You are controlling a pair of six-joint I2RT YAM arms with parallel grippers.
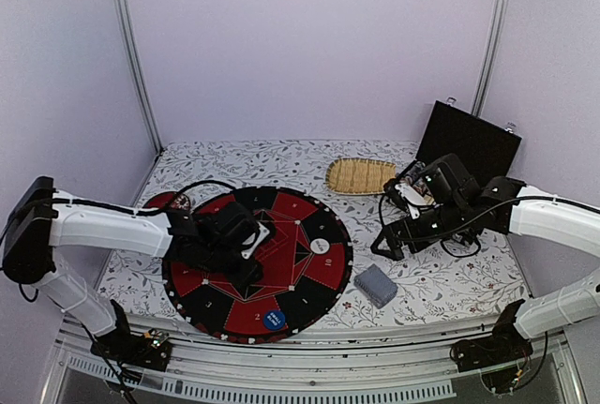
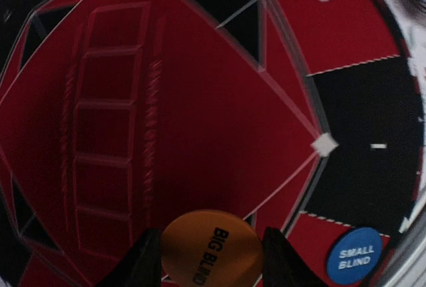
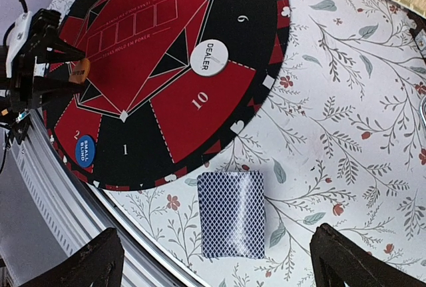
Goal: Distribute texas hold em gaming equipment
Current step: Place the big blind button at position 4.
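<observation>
A round red-and-black poker mat (image 1: 258, 263) lies on the floral table. My left gripper (image 2: 212, 260) is shut on an orange BIG BLIND button (image 2: 212, 247) over the mat's red part; from the right wrist, that button (image 3: 80, 72) shows between its fingers. A blue SMALL BLIND button (image 2: 353, 255) rests at the mat's near edge (image 1: 274, 320). The white DEALER button (image 3: 210, 57) sits on the mat's right side. A deck of blue-backed cards (image 3: 231, 214) lies on the table just off the mat. My right gripper (image 3: 223, 260) hangs open above the deck, not touching it.
An oval straw tray (image 1: 361, 175) lies at the back of the table, with an open black case (image 1: 467, 142) to its right. A small red dish (image 1: 169, 202) sits left of the mat. The metal front rail (image 3: 66, 220) runs close by the deck.
</observation>
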